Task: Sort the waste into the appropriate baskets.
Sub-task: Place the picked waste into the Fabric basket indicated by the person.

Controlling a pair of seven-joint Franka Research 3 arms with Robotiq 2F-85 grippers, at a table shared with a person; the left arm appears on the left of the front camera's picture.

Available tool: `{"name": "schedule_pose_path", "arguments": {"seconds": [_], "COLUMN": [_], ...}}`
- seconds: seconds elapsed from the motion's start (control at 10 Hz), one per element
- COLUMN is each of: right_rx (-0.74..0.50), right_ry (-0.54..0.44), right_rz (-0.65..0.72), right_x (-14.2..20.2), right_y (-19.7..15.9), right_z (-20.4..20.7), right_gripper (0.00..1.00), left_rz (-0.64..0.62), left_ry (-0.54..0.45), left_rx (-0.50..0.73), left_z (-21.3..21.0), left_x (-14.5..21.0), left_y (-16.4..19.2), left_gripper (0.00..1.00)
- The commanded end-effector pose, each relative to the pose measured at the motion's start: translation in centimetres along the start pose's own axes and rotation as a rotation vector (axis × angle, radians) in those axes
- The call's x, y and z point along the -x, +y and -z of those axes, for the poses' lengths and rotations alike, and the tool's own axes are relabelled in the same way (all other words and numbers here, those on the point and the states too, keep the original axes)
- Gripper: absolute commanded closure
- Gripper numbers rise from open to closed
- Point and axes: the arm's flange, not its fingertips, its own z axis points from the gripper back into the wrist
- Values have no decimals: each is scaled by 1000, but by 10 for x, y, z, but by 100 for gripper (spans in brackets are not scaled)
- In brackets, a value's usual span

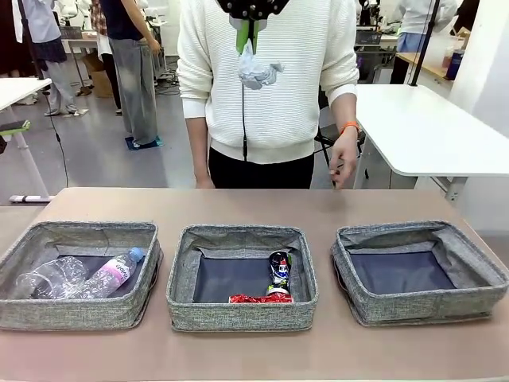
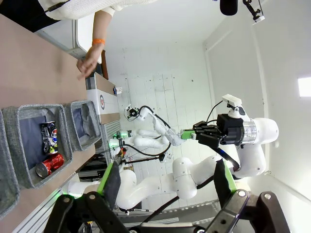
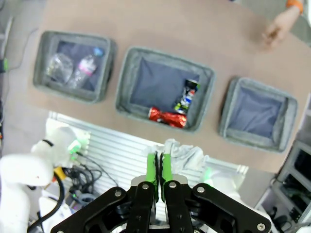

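Observation:
My right gripper hangs high over the table's near side, shut on a small white crumpled paper wad. From the right wrist, the wad bulges beside the shut green fingers. Below stand three grey baskets. The left basket holds a blue-capped bottle and a clear bottle. A crushed red can and a dark can lie in the middle basket. The right basket has a bare dark floor. My left gripper is open and holds nothing.
A person in a white sweater stands at the table's far edge, one hand hanging near it. The brown table is bare behind the baskets. A white table stands at the back right.

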Motion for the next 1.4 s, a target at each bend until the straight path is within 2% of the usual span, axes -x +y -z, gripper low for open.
{"name": "schedule_pose_path", "arguments": {"seconds": [0.0, 0.5, 0.6, 0.7, 1.0, 1.1, 1.3], "right_rx": [1, 0, 38, 184, 89, 64, -39], "right_ry": [0, 0, -18, -49, 44, 43, -42], "right_rz": [2, 0, 33, 111, 271, 390, 452], "right_x": [4, 0, 5, 11, 61, 87, 115], "right_y": [-2, 0, -27, -78, -241, -290, -337], "right_z": [0, 0, 5, 20, 95, 123, 155], "right_gripper": [96, 96, 96, 96, 96, 96, 96], "left_rz": [18, 18, 18, 18, 18, 18, 18], "left_ry": [-2, -2, -2, -2, -2, -2, -2], "left_rx": [18, 18, 18, 18, 18, 18, 18], "left_z": [1, 1, 1, 1, 1, 1, 1], "left_x": [1, 1, 1, 1, 1, 1, 1], "left_y": [-2, -2, -2, -2, -2, -2, -2], "left_gripper": [0, 0, 0, 0, 0, 0, 0]}}
